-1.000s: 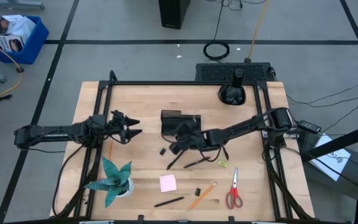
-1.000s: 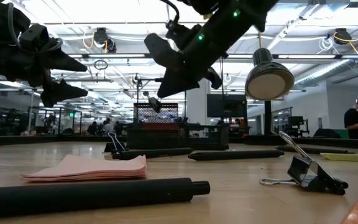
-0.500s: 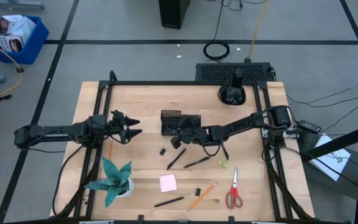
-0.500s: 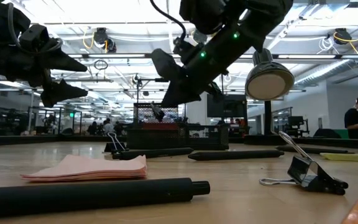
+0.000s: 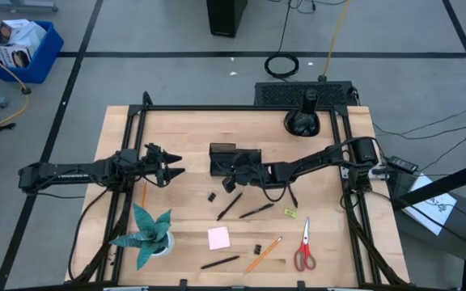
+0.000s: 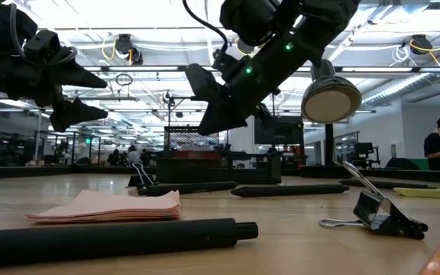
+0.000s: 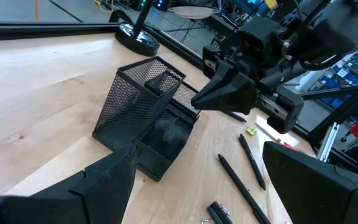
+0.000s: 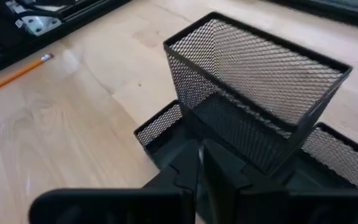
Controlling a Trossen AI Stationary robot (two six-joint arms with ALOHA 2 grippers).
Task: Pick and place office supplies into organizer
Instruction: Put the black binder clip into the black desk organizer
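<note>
With the right claw (image 5: 231,179) nearly closed, apparently empty, over the organizer (image 5: 235,158) and the left claw (image 5: 172,164) open and idle, pens (image 5: 230,205), pencil (image 5: 263,254), scissors (image 5: 304,245) and sticky notes (image 5: 218,238) remain on the worktop (image 5: 192,129).

Your right arm reaches in from the right edge of the high view toward frame center; right gripper (image 5: 231,179) sits just below center, fingers (image 8: 213,163) pressed together w/ nothing visible between. Left arm lies level across the left-middle; left gripper (image 5: 174,165) spread wide, hovering, pointing right.
</note>
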